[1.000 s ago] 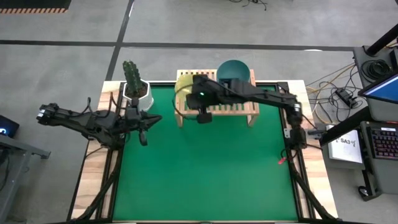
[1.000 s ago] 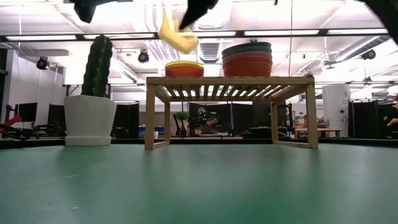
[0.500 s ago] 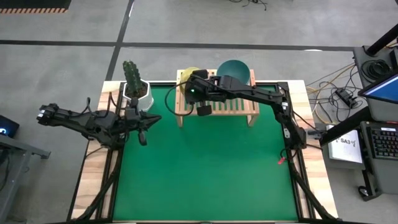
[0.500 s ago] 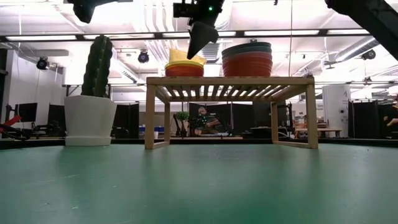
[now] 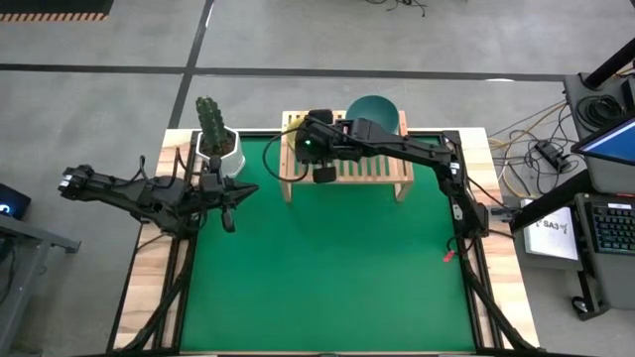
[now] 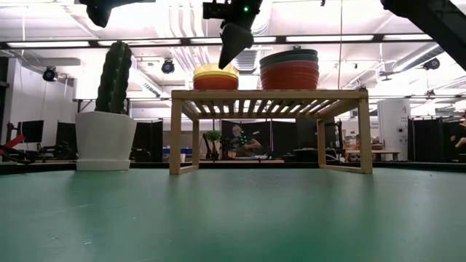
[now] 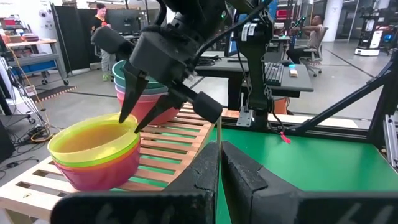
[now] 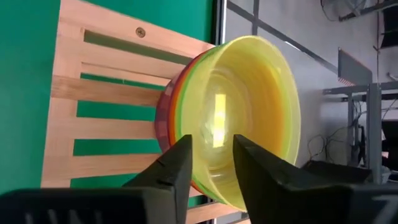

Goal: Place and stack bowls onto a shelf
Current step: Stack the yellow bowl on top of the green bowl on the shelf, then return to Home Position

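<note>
The shelf (image 5: 345,169) stands at the top centre of the high view, at the far edge of the green table (image 5: 327,268). Two stacks of bowls sit on its slatted top. The left stack (image 6: 215,77) is small, with a yellow bowl (image 7: 93,138) nested on top of a yellow-green one and pink below. The right stack (image 6: 290,68) is larger, red and orange bowls with a teal bowl (image 5: 374,112) on top.

The right tool (image 6: 231,45) hangs just above the yellow bowl's near rim, in the upper middle of the low view. Its fingers point down and stand a little apart, with nothing between them. In the left wrist view the two dark fingertips (image 7: 127,102) show spread just above the yellow bowl's rim, close to it but not gripping it. The right wrist view looks straight into the yellow bowl (image 8: 249,118), which fills the centre of that frame, the shelf slats showing to its left.

The left tool (image 5: 231,203) waits at the left edge of the table in the high view, well apart from the shelf, its fingers pressed together on nothing. A cactus (image 5: 210,124) in a white pot (image 6: 105,140) stands just left of the shelf.
</note>
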`<state>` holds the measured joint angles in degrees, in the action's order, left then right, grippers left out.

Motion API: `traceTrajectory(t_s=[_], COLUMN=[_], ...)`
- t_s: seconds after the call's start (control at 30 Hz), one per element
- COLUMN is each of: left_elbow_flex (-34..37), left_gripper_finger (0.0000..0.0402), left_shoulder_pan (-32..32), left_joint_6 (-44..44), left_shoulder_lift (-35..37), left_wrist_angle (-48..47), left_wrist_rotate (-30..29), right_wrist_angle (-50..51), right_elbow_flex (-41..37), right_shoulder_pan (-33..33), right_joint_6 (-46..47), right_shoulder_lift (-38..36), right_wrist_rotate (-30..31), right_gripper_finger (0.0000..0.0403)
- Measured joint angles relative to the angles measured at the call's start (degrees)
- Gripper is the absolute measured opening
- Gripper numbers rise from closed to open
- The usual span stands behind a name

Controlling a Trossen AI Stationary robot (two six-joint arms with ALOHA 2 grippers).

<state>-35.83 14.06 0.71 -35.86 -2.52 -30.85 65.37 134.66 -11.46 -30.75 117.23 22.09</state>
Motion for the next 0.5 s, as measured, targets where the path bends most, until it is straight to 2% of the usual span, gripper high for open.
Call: traceTrajectory(t_s=[0.17, 0.3, 0.43, 0.5], left_elbow_flex=[0.0, 0.0, 0.0, 0.11], left_gripper_finger=[0.0, 0.0, 0.0, 0.0], left_shoulder_pan=[0.0, 0.0, 0.02, 0.02], left_joint_6=[-0.02, -0.22, -0.59, -0.57], left_shoulder_lift=[-0.04, -0.01, 0.97, 1.57], left_wrist_angle=[-0.02, -0.3, -2.85, -3.99], left_wrist_rotate=[0.0, 0.0, -0.02, -0.02], right_wrist_angle=[1.04, 5.5, 7.32, 5.16], right_elbow_flex=[0.31, 0.31, -1.7, -5.5], right_shoulder_pan=[0.55, 1.55, 2.24, 3.36], right_joint_6=[3.72, 8.56, 13.95, 14.4], right_shoulder_lift=[-1.17, -2.94, -6.95, -9.63], right_wrist_rotate=[0.02, -1.46, -16.57, -20.24], right_gripper_finger=[0.0125, 0.0129, 0.0122, 0.0114])
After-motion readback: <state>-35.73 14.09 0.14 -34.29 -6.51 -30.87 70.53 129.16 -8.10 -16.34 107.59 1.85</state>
